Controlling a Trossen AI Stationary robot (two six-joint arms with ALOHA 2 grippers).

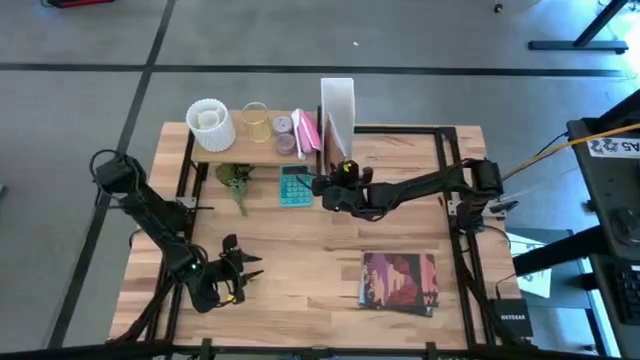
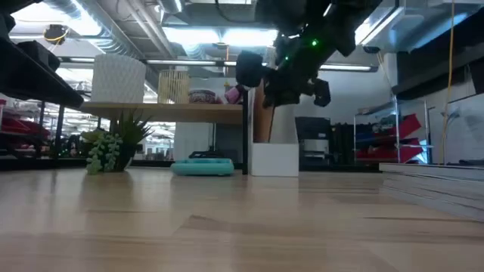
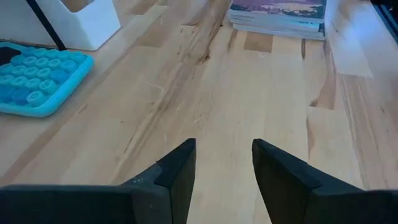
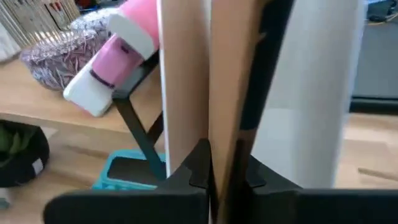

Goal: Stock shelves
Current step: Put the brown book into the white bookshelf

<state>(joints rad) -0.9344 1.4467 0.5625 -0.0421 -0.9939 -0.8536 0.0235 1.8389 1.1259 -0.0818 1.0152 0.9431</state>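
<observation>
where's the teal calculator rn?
High view: teal calculator lies flat on the tabletop, front of the shelf, between the plant and white file box.

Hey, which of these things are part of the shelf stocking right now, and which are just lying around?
In use: shelf, white file box, tan folder clamped in the right gripper.
Lying about: book, calculator, plant; left gripper open, waiting front left.

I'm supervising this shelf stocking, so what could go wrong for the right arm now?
The right gripper is shut on a thin tan panel at the white file box; tilted, the panel could catch a wall and tip the box. The pink-and-white item leaning beside it might get knocked off the shelf.
</observation>
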